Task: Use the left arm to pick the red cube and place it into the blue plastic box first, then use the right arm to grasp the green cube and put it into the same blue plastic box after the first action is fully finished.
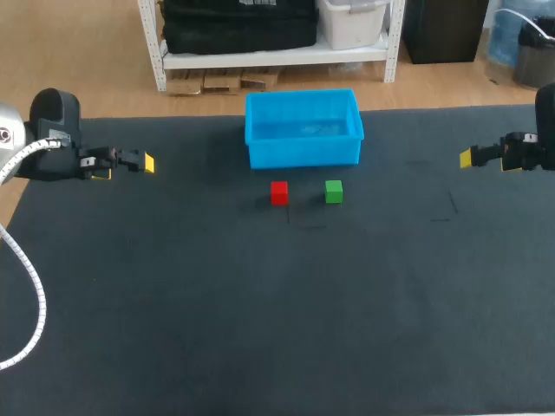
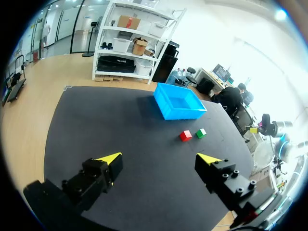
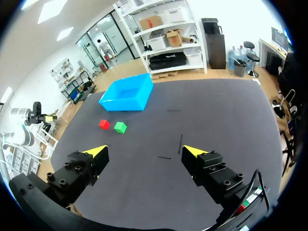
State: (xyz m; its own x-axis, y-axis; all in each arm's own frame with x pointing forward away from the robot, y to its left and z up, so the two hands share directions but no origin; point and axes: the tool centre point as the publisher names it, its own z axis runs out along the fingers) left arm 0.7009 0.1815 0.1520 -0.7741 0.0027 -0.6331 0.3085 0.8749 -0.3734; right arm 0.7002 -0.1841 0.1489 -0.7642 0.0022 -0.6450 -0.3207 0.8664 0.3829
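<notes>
**Red cube** (image 1: 278,192): small, solid red, with sharp edges. It rests flat on the dark counter (image 1: 260,312), just above the centre of the head view and slightly left of the middle.

**Green cube** (image 1: 334,191): the same size and shape, solid green. It rests flat on the counter to the right of the red cube, in line with it. The two are near each other but do not touch.

**Box** (image 1: 303,153): bright blue plastic, rectangular, open at the top, with a raised rim. It stands upright in the upper centre of the head view, directly behind both cubes, with a narrow strip of counter between. Its visible interior holds no cube.

**Left end effector** (image 2: 161,159): the fingers stand wide apart with nothing between them. The left arm (image 1: 52,139) enters at the left edge of the head view, above mid-height, well apart from the cubes. In the left wrist view, the cubes and the box lie far ahead of the yellow tips.

**Right end effector** (image 3: 144,151): the fingers stand wide apart with nothing between them. The right arm (image 1: 542,130) enters at the right edge of the head view, level with the left arm and well apart from the cubes.
</notes>
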